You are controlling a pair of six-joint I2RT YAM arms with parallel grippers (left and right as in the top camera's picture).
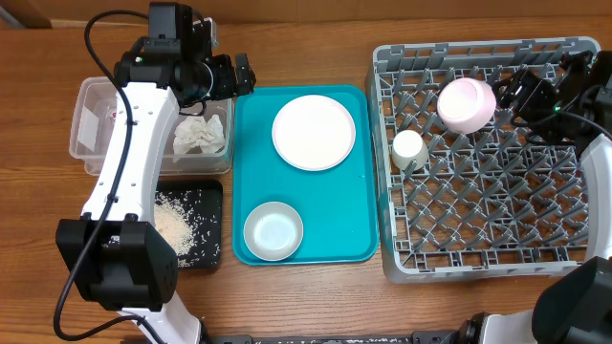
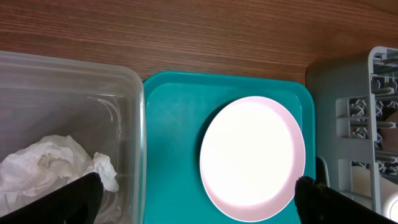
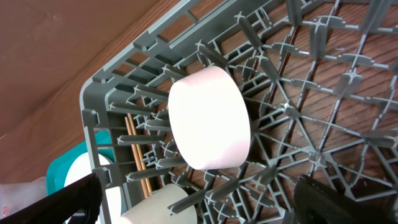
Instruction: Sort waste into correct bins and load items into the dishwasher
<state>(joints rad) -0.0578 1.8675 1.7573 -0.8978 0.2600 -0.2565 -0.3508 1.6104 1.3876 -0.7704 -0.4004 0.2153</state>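
The grey dishwasher rack [image 1: 488, 258] holds a pink bowl [image 1: 467, 104] on its side and a small white cup [image 1: 409, 150]. My right gripper [image 1: 512, 92] hovers open just right of that bowl [image 3: 208, 118], touching nothing; the cup [image 3: 161, 208] lies below it. On the teal tray [image 1: 354, 229] rest the round plate [image 1: 314, 132] and a whitish bowl [image 1: 273, 231]. My left gripper [image 1: 241, 74] is open and empty above the tray's far left corner, with the plate [image 2: 252, 158] off to its right. A crumpled napkin [image 1: 199, 136] lies in the clear tub [image 1: 96, 124]. Rice scraps [image 1: 172, 227] lie in the black tray [image 1: 206, 205].
The clear tub and black tray sit left of the teal tray, the rack to its right. The left arm's white links stretch over the tub and the black tray. The tub wall [image 2: 140, 124] stands right beside the teal tray's edge [image 2: 174, 143]. Upright pegs fill the rack floor [image 3: 323, 93].
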